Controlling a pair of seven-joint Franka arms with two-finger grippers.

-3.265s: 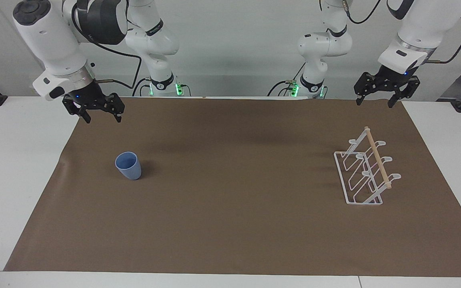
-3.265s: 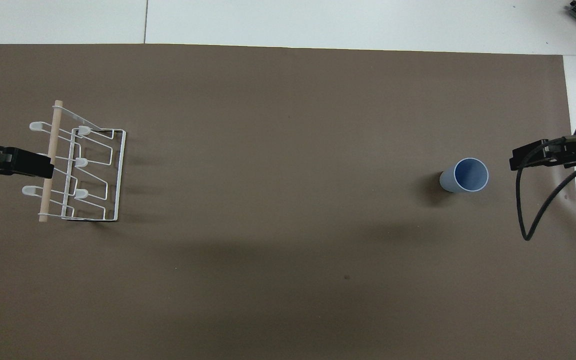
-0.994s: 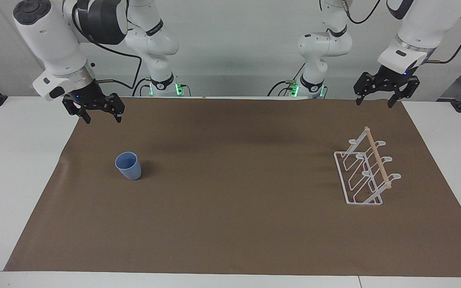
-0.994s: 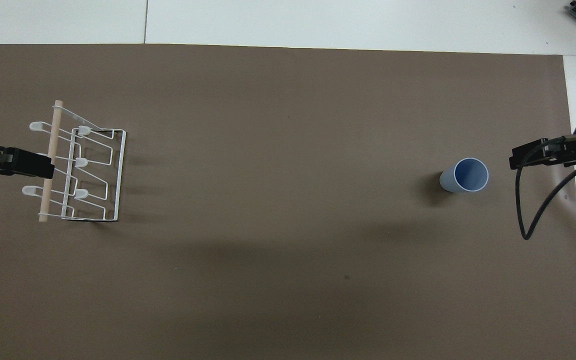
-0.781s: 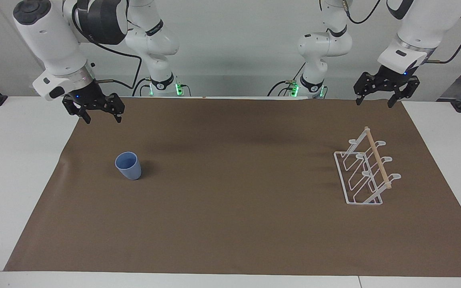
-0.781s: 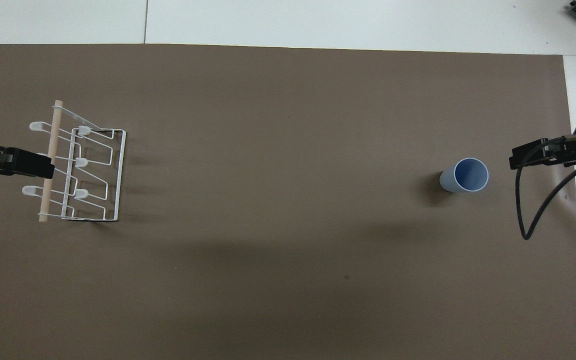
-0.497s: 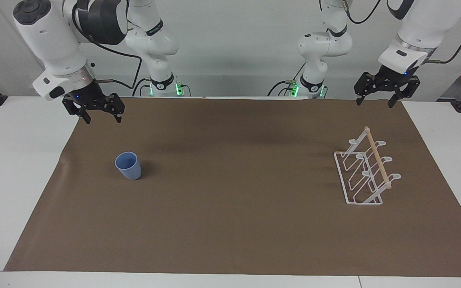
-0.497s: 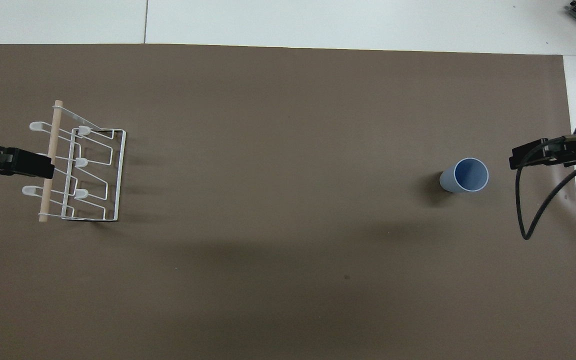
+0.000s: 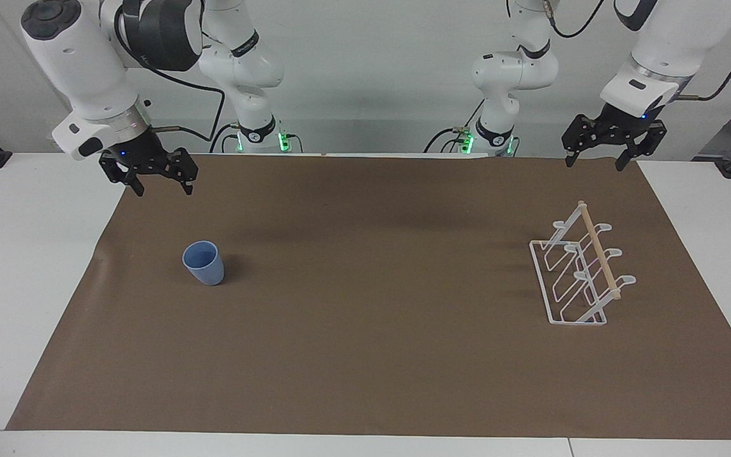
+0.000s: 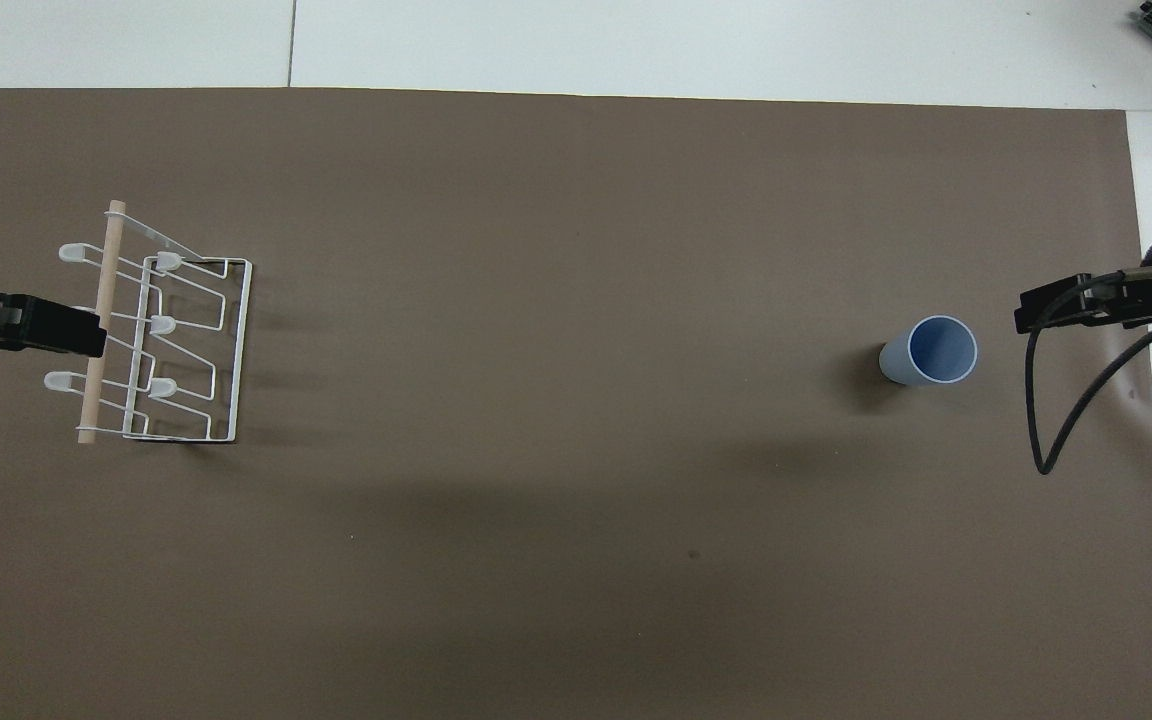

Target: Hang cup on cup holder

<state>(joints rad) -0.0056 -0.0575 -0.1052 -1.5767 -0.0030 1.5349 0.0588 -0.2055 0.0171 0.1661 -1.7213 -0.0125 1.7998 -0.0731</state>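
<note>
A brown mat [image 9: 365,304] covers most of my white table [image 9: 16,266], with a pale wall [image 9: 372,70] rising by my two bases, and on the mat the blue cup [image 9: 203,263] stands upright toward my right arm's end while the white wire cup holder [image 9: 580,273] with its wooden bar sits well apart from it toward my left arm's end. My right gripper [image 9: 160,188] hangs in the air over the mat's right side, its jaws spread wide and holding nothing. My left gripper [image 9: 594,162] hangs the same way at its own end, spread and empty, clear of the cup holder.
</note>
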